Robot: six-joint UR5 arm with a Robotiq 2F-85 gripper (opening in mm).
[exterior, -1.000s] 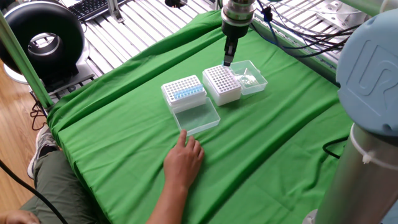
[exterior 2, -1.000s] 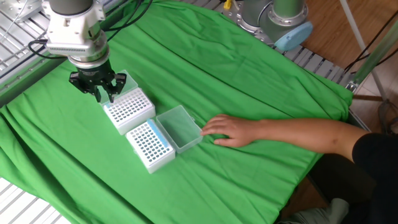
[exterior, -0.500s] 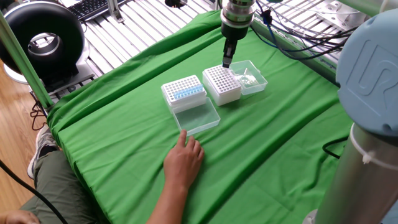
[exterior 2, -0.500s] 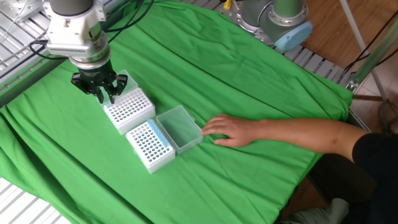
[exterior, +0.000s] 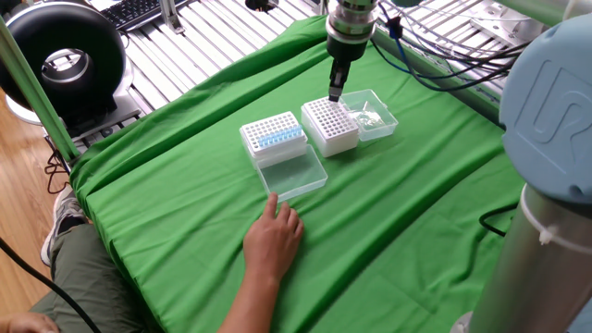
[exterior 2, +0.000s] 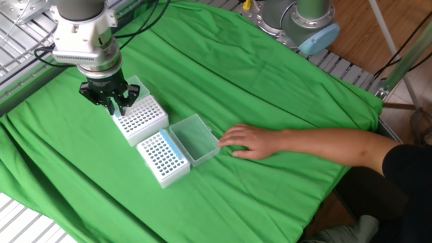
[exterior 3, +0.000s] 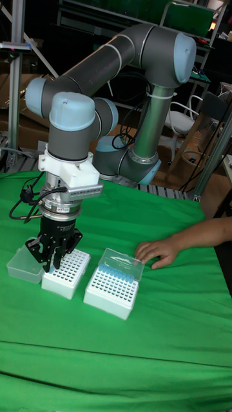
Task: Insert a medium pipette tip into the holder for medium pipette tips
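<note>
In one fixed view the end effector (exterior: 335, 92) hangs just above the far corner of the white holder (exterior: 330, 125), which stands on the green-draped tabletop (exterior: 185, 185) between a clear tray (exterior: 372, 114) and a rack of blue tips (exterior: 274, 135). In the other fixed view its fingers (exterior 2: 112, 102) are drawn close together over the holder's (exterior 2: 140, 119) edge, though whether they pinch a tip I cannot tell, and a person's hand (exterior 2: 251, 142) rests flat beside an open lid (exterior 2: 194, 138). The tall fixed view shows the end effector (exterior 3: 53, 261) touching or nearly touching the holder's (exterior 3: 66, 273) top.

Bright, even overhead light; soft shadows, sharp focus.
</note>
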